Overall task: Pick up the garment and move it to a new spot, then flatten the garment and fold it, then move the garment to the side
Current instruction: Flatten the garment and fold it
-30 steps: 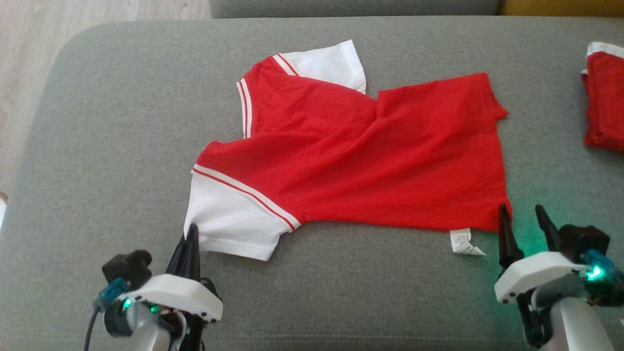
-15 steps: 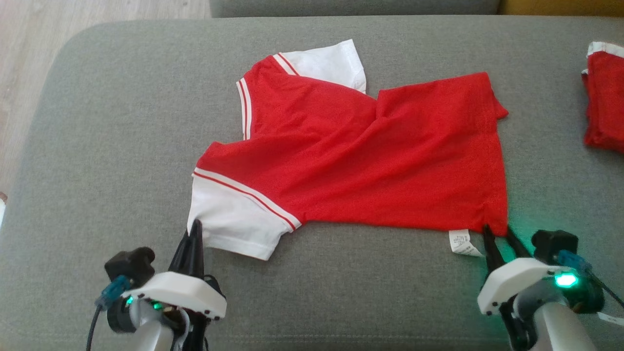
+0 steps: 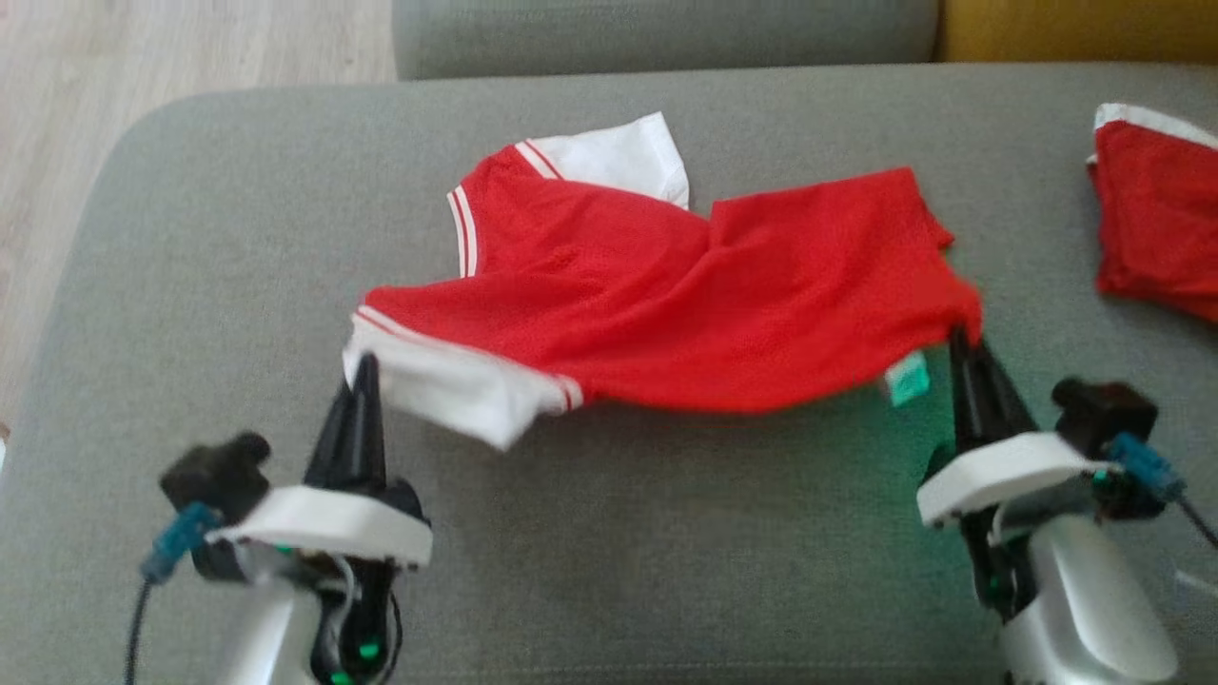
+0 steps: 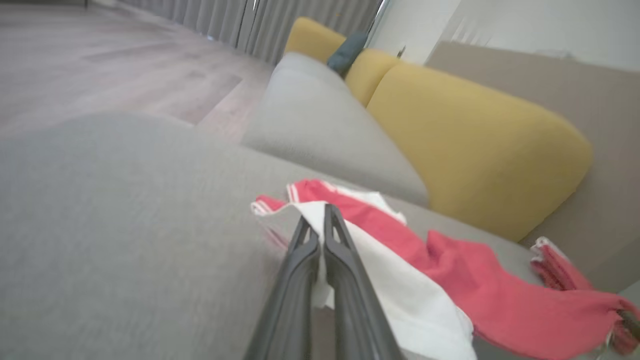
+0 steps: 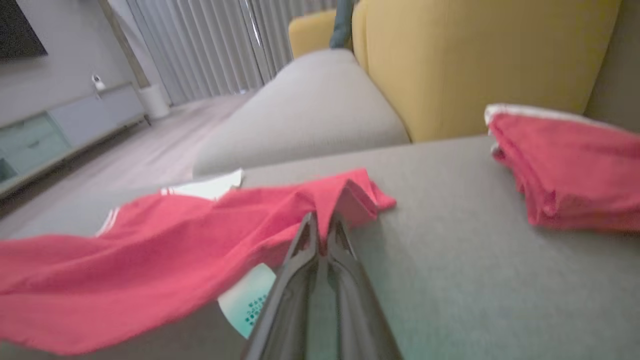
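Observation:
The garment [image 3: 666, 295] is a red shirt with white sleeves, spread across the grey cushion [image 3: 609, 533]. Its near edge hangs lifted off the cushion between my two grippers. My left gripper [image 3: 364, 366] is shut on the white sleeve's corner [image 4: 320, 220]. My right gripper [image 3: 959, 335] is shut on the red hem corner [image 5: 327, 210], with the white care label [image 5: 247, 305] dangling just below. The far sleeve [image 3: 618, 157] still lies on the cushion.
A second red folded garment [image 3: 1156, 224] lies at the cushion's far right [image 5: 565, 170]. A yellow sofa back [image 5: 475, 60] and another grey cushion [image 4: 325, 130] stand behind. Wooden floor [image 3: 114, 86] lies past the cushion's left edge.
My right gripper closed on the hem corner and rose with it. The left gripper, shut throughout, also lifted its sleeve, so the near edge came off the cushion. The head camera shifted.

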